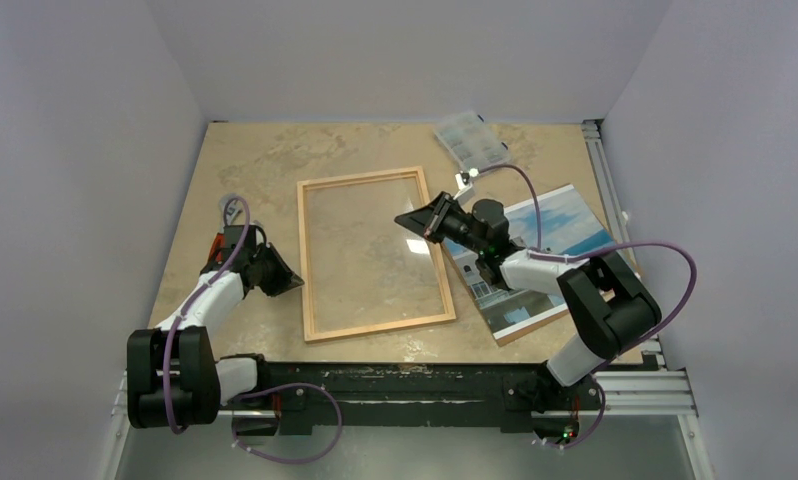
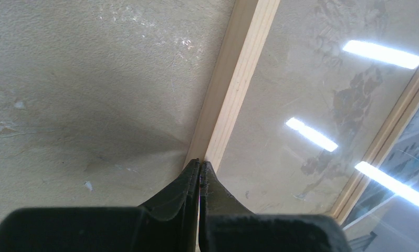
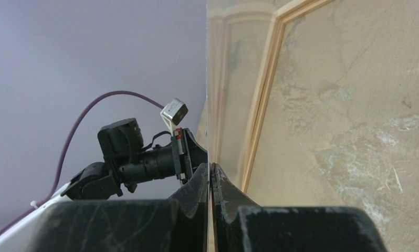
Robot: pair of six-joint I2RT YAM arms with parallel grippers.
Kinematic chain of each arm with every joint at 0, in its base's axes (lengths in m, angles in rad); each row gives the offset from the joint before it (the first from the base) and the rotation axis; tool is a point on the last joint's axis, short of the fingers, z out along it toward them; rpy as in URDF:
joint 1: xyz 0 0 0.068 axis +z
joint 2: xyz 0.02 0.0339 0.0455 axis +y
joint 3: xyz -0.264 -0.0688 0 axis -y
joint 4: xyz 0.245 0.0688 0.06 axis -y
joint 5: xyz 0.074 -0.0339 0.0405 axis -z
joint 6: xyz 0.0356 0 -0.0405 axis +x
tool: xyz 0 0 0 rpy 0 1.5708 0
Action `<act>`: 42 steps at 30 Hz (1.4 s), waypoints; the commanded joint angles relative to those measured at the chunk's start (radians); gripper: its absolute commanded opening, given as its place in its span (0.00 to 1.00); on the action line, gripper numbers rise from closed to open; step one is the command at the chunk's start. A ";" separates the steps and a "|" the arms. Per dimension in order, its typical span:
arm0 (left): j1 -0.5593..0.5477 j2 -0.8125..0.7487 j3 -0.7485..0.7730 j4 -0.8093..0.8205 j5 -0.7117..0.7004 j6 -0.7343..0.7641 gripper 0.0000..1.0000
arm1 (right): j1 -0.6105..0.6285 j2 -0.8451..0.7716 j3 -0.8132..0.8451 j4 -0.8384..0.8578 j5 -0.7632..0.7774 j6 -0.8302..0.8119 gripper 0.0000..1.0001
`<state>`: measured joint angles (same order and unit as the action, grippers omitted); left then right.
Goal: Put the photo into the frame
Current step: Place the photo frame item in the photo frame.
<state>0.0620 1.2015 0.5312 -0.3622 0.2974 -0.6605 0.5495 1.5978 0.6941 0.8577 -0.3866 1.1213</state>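
I see the left gripper (image 2: 200, 164) closed tight against the frame (image 2: 233, 89), and the right gripper (image 1: 423, 222) closed above its right rail. The photo (image 1: 575, 222) looks light and floppy; I'd pinch a corner.

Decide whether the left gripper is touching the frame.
Touching. The left wrist view shows the left gripper's shut tips resting on the frame's left rail, and their shadow on the table runs right up to them with no gap.
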 commanded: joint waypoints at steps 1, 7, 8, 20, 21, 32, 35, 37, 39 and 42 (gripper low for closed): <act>-0.006 0.023 0.000 -0.017 -0.018 0.030 0.00 | 0.002 -0.014 -0.027 0.027 0.016 -0.011 0.00; -0.006 0.023 0.000 -0.015 -0.020 0.029 0.00 | 0.002 -0.007 -0.046 -0.011 0.019 0.019 0.00; -0.006 0.023 0.000 -0.015 -0.020 0.028 0.00 | 0.003 -0.005 -0.044 -0.020 0.019 0.025 0.00; -0.007 0.027 0.003 -0.014 -0.018 0.030 0.00 | 0.002 -0.014 0.005 -0.188 -0.001 -0.098 0.00; -0.006 0.027 0.003 -0.014 -0.018 0.029 0.00 | 0.002 -0.013 0.012 -0.206 -0.004 -0.113 0.00; -0.006 0.027 0.003 -0.015 -0.016 0.032 0.00 | 0.002 0.012 0.038 -0.295 -0.004 -0.217 0.02; -0.007 0.027 0.003 -0.015 -0.016 0.031 0.00 | 0.003 0.020 0.038 -0.307 -0.007 -0.235 0.09; -0.006 0.026 0.003 -0.015 -0.016 0.031 0.00 | 0.003 0.028 0.042 -0.314 -0.012 -0.244 0.14; -0.006 0.027 0.003 -0.015 -0.016 0.031 0.00 | 0.002 0.035 0.053 -0.331 -0.016 -0.254 0.18; -0.006 0.026 0.003 -0.014 -0.017 0.031 0.00 | 0.003 0.046 0.064 -0.339 -0.028 -0.261 0.22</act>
<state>0.0620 1.2045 0.5316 -0.3592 0.3016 -0.6605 0.5423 1.6363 0.7071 0.5293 -0.3847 0.9028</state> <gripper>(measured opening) 0.006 0.194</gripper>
